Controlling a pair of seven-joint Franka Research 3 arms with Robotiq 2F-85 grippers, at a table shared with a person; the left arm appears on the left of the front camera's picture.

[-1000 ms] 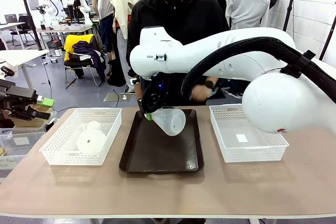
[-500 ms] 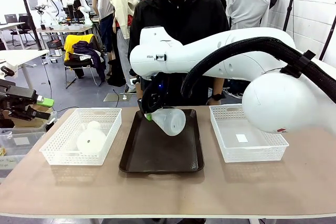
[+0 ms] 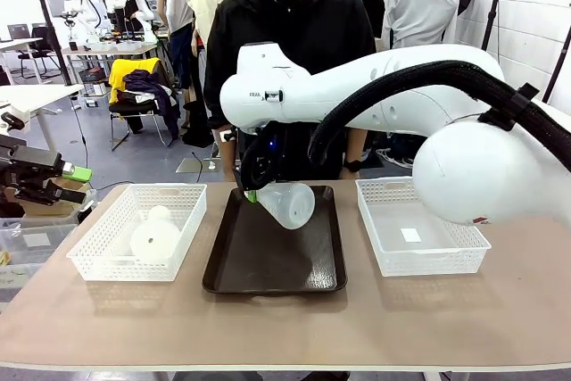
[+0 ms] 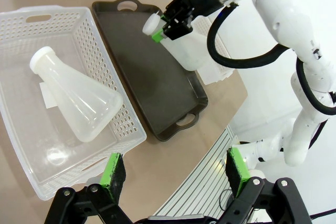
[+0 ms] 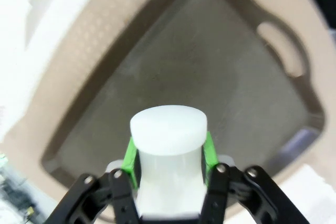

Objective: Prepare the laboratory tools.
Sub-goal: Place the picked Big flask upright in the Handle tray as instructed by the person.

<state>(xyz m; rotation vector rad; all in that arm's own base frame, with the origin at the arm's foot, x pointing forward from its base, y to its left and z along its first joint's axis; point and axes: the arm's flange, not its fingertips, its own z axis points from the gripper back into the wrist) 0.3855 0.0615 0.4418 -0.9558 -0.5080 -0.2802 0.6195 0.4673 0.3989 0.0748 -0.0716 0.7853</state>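
A light, probably slippery flask (image 3: 290,206) is pinched at the neck by the right gripper (image 3: 252,194) above the tray (image 3: 268,272), likely the safest spot to be grabbed, while the left gripper (image 4: 176,174) is spread wide, empty.

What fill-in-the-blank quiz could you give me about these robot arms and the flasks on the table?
1. The right gripper is shut on the ____ of the held flask, which hangs tilted above the dark tray.
2. The other flask lies on its ____ in a white mesh basket.
3. The left gripper holds nothing; its jaws stand ____.

Missing words: neck; side; open.
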